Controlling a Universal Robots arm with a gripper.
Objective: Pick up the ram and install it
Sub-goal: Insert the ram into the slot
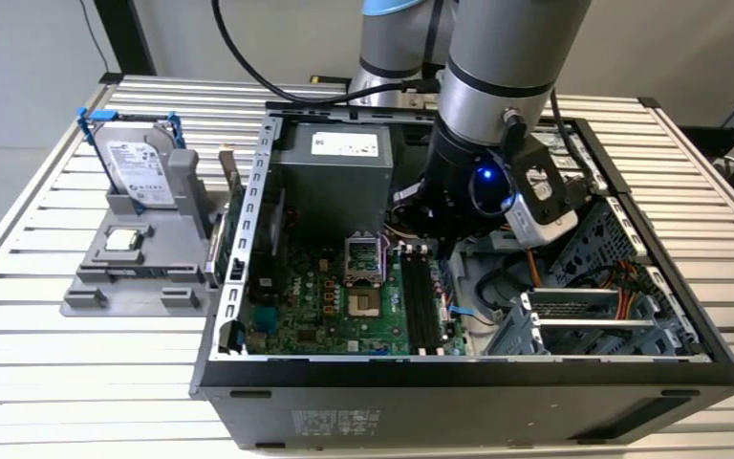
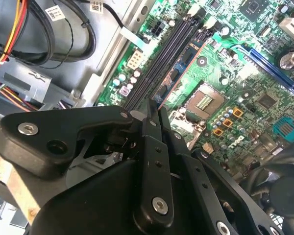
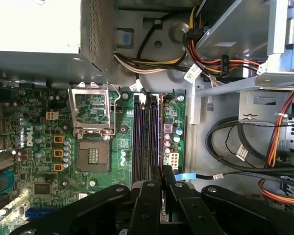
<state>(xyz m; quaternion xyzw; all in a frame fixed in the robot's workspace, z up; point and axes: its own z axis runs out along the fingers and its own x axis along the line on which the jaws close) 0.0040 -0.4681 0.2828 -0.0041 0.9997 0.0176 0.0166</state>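
Observation:
My gripper [image 3: 161, 172] is shut on the ram [image 3: 160, 132], a thin dark stick that I see edge-on between the fingers in the first wrist view; the second shows its blue face with black chips. It reaches out from the gripper [image 2: 154, 105] as the ram [image 2: 179, 73], over the motherboard. The ram hangs just above the long black memory slots [image 3: 144, 132], parallel to them and close to their outer side. In the exterior view the gripper [image 1: 420, 225] is low inside the open computer case [image 1: 252, 220], over the memory slots [image 1: 420, 301]. Whether the ram touches a slot I cannot tell.
An open processor socket [image 3: 93, 156] lies beside the slots. The power supply [image 1: 329, 172] stands behind it, and cable bundles [image 3: 235, 147] and a drive cage [image 1: 596, 316] crowd the other side. Outside the case, a grey holder [image 1: 131, 277] carries a hard drive [image 1: 138, 167] and a processor chip [image 1: 122, 239].

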